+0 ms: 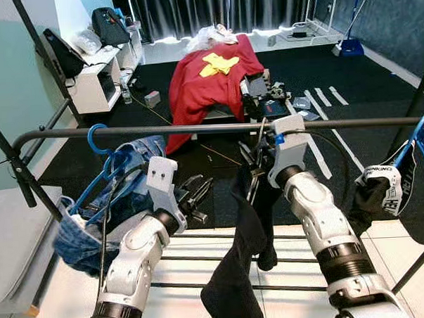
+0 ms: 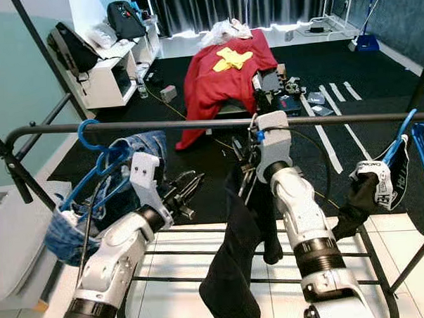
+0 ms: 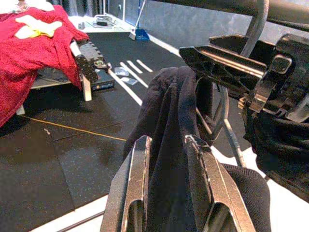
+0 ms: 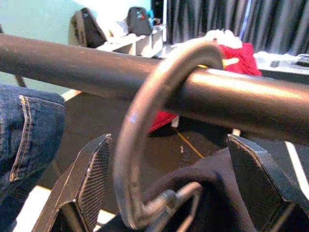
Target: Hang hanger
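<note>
Grey metal hook of the hanger point(image 4: 145, 140) sits over the black rail point(image 1: 196, 129) of the drying rack, and a black garment point(image 1: 241, 270) hangs down from it at the middle of the scene. The right tool point(image 4: 169, 188) is just under the rail with its fingers spread wide on both sides of the hook, released, while the left tool point(image 3: 169, 179) at 8 o'clock from the hanger has its fingers apart beside the black cloth. Blue jeans point(image 1: 122, 198) on a blue hanger point(image 1: 99, 146) hang at 9 o'clock, and a red cloth point(image 1: 212, 78) lies over a low table at 12 o'clock.
</note>
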Motion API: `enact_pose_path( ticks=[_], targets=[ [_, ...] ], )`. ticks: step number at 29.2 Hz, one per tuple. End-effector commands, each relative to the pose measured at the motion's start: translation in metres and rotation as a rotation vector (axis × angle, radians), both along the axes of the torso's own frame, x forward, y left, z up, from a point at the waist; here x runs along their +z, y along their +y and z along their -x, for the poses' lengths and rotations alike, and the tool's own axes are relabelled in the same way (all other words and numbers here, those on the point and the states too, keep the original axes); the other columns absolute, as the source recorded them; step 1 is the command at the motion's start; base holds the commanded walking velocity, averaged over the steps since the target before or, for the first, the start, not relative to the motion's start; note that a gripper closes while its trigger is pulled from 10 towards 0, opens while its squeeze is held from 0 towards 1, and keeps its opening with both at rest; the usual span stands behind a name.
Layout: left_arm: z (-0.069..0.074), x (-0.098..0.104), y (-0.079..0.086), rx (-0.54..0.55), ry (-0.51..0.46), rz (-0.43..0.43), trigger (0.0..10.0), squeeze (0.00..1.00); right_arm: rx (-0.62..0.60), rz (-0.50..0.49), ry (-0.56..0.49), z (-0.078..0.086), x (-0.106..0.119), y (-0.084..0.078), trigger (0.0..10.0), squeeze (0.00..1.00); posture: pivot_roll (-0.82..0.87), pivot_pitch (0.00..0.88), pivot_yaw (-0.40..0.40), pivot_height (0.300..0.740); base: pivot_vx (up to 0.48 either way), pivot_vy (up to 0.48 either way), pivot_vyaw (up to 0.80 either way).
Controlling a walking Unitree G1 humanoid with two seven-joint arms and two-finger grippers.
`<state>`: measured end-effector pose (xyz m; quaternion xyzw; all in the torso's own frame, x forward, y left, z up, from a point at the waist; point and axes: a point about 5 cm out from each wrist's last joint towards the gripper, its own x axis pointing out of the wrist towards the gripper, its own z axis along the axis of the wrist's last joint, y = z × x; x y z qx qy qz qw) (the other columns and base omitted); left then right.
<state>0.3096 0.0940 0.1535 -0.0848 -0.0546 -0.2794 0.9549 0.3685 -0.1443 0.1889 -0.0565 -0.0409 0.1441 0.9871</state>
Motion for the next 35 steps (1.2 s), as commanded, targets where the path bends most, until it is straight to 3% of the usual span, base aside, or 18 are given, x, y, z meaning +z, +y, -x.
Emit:
enact_pose_path(
  ticks=[1,4,6,11,12,14,15,25,35],
  targets=[
    [0.0,-0.005,0.004,0.006,0.018,-0.024,10.0,0.0,0.012,0.007,0.035,-0.002,-0.002,0.001,10.0,0.0,0.09,0.014,0.051,0.74,0.0,0.0,0.0],
    [0.0,-0.005,0.004,0.005,0.018,-0.024,10.0,0.0,0.013,0.021,0.042,-0.003,-0.002,0.001,10.0,0.0,0.09,0.014,0.051,0.74,0.0,0.0,0.0],
    [0.001,-0.005,0.003,-0.001,0.017,-0.034,10.0,0.0,0.011,0.111,0.055,-0.003,-0.003,-0.001,10.0,0.0,0.09,0.018,0.052,0.74,0.0,0.0,0.0],
    [0.002,-0.006,0.002,-0.008,0.019,-0.039,10.0,0.0,-0.003,0.135,0.063,-0.002,-0.005,-0.003,10.0,0.0,0.08,0.024,0.058,0.74,0.0,0.0,0.0],
    [0.004,-0.007,0.001,-0.013,0.023,-0.039,10.0,0.0,-0.029,0.122,0.059,-0.001,-0.005,-0.007,5.2,0.0,0.09,0.026,0.06,0.74,0.0,0.0,0.0],
    [0.004,-0.007,0.001,-0.014,0.023,-0.039,10.0,0.0,-0.035,0.119,0.057,-0.001,-0.005,-0.008,5.2,0.0,0.09,0.026,0.06,0.74,0.0,0.0,0.0],
    [0.004,-0.007,0.0,-0.017,0.024,-0.043,10.0,0.0,-0.038,0.122,0.06,0.0,-0.005,-0.009,0.0,0.0,0.09,0.029,0.061,0.74,0.0,0.0,0.0],
    [0.004,-0.008,-0.003,-0.038,0.017,-0.077,10.0,0.0,-0.047,0.162,0.064,0.003,-0.003,-0.009,0.5,0.0,0.09,0.042,0.066,0.74,0.0,0.0,0.0],
    [0.007,-0.01,-0.004,-0.039,0.024,-0.102,10.0,0.0,-0.059,0.191,0.06,0.003,-0.002,-0.007,0.0,0.0,0.09,0.048,0.065,0.74,0.0,0.0,0.0]
  ],
)
